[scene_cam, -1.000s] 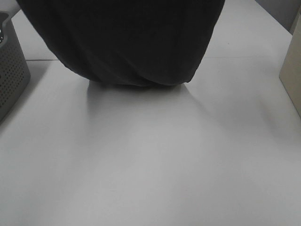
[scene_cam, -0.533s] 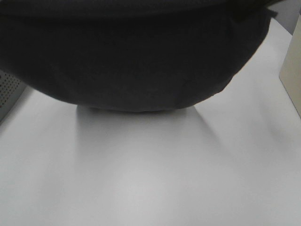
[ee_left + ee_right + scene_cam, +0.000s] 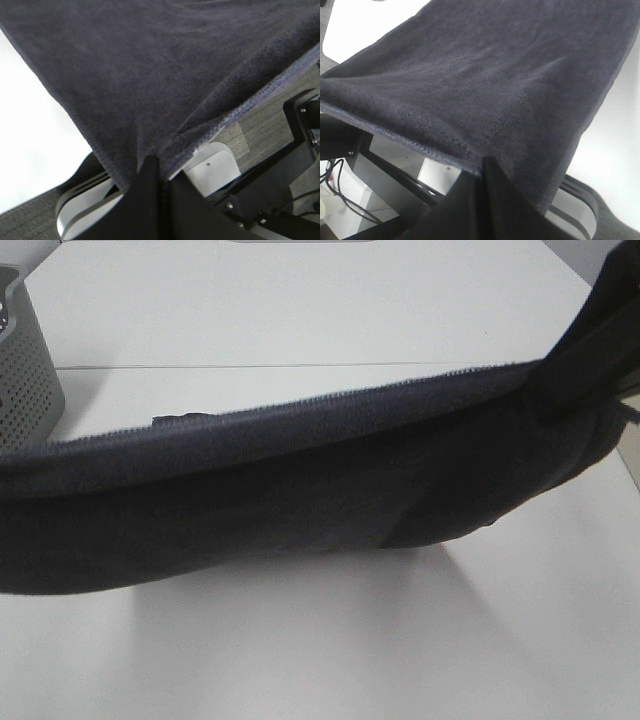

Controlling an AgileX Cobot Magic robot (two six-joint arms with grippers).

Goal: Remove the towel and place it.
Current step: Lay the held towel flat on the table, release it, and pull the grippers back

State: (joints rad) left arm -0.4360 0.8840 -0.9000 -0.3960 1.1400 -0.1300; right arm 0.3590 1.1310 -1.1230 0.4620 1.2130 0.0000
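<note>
Towel: You have the dark towel [image 3: 300, 490] stretched as a sagging band from the counter's [image 3: 300, 320] left edge to its right edge. The stitched hem is uppermost and a shadow falls on the white surface beneath.
Left gripper: Your left gripper [image 3: 161, 172] is clenched on the towel's hem, and the cloth fans out from the pinch.
Right gripper: Your right gripper [image 3: 482, 172] is likewise clamped on the hem.
Basket: The grey perforated basket [image 3: 25, 370] stands near the far left corner and is cut off by the frame.
Hidden: The towel's left end runs out of the high view. The dark strip rising at the right edge cannot be told as cloth or arm. Whether the sag touches the counter cannot be told.
</note>
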